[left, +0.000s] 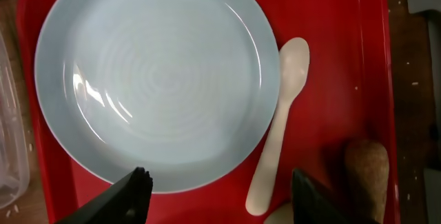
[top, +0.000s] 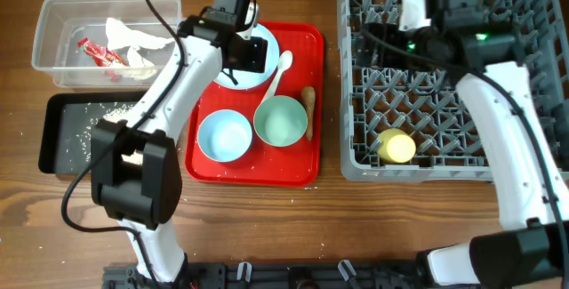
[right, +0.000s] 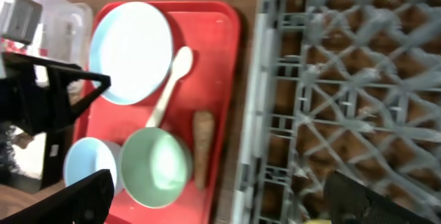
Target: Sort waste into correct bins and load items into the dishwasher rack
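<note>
- Left tool (left: 222, 195): fingers apart, gripping nothing, poised above the red tray (left: 331, 58).
- Pale blue plate (left: 155, 79) lies just ahead of its tips, with the white spoon (left: 279, 134) beside the plate.
- Right tool (right: 220, 203): fingers wide apart, empty, above the dishwasher rack (right: 344, 79).
- Yellow cup (top: 396, 147) lies in the rack, well apart from that tool.

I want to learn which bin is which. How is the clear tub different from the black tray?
The tub is see-through; the black tray is dark. The tub has tall walls; the black tray is shallow. The tub holds a wrapper and crumpled paper; the black tray holds white crumbs. Both are rectangles of similar size, left of the red tray.
</note>
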You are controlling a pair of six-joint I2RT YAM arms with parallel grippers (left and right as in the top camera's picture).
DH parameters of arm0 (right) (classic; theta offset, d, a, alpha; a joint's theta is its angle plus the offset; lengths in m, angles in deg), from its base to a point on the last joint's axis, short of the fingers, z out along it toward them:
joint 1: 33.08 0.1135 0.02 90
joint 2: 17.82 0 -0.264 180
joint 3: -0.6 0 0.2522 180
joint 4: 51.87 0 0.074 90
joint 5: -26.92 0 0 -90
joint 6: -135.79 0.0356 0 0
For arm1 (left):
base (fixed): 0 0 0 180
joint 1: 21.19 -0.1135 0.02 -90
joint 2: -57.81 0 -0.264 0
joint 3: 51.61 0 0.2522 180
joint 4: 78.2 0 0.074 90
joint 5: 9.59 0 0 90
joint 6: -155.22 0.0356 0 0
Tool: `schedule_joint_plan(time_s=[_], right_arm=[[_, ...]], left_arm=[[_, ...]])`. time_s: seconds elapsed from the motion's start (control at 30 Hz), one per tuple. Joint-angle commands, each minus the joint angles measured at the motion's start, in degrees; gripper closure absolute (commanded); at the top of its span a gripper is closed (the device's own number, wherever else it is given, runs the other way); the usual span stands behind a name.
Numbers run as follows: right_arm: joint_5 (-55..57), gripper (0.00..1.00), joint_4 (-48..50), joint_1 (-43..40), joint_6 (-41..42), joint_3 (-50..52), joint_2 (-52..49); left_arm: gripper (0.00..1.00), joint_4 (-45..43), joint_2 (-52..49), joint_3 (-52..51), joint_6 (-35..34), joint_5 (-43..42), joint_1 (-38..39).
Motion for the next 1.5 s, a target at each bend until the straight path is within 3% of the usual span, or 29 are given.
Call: schedule_joint_plan(time_s=[0.0,0.13,0.2,0.4,0.5,0.73,0.87,1.0,1.47], right_arm=[[-1.55,0.02,4.0,3.65,5.79,-0.28,-4.55],[-1.55,0.07,14.27,10.16,15.3,-0.28,-12.9],[-1.62,0.16,18.43,12.63,18.75,-0.28,-16.98],[-0.98,0.41,29.11,19.34,24.7,-0.28,-27.23],[2.64,0.47,32.26,21.29,26.29,-0.28,-30.4],[3.67,0.51,33.4,22.45,26.27,-0.28,-35.1],[3.61,0.49,32.09,22.43,22.43,-0.83,-31.82],[11.02,0.45,26.21,21.2,21.09,-0.81,-28.57],[15.39,0.51,25.7,21.0,21.84,-0.22,-36.5]], left_arm=[[0.4,0.98,-0.5,1.18,-4.44,-0.28,-0.22],[0.39,1.33,1.57,1.18,-16.17,-0.59,-5.7],[0.38,2.45,4.37,1.18,-19.12,-1.4,-9.9],[0.33,5.9,11.78,1.18,-20.26,-1.6,-22.32],[0.32,8.2,11.8,1.18,-20.24,-1.6,-24.96],[0.33,9.92,11.8,1.07,-20.2,-1.55,-25.18],[0.33,9.9,11.8,1.07,-20.2,-1.55,-25.18],[0.33,9.9,11.8,1.07,-20.2,-1.55,-25.18],[0.32,9.92,11.8,1.07,-20.2,-1.55,-25.18]])
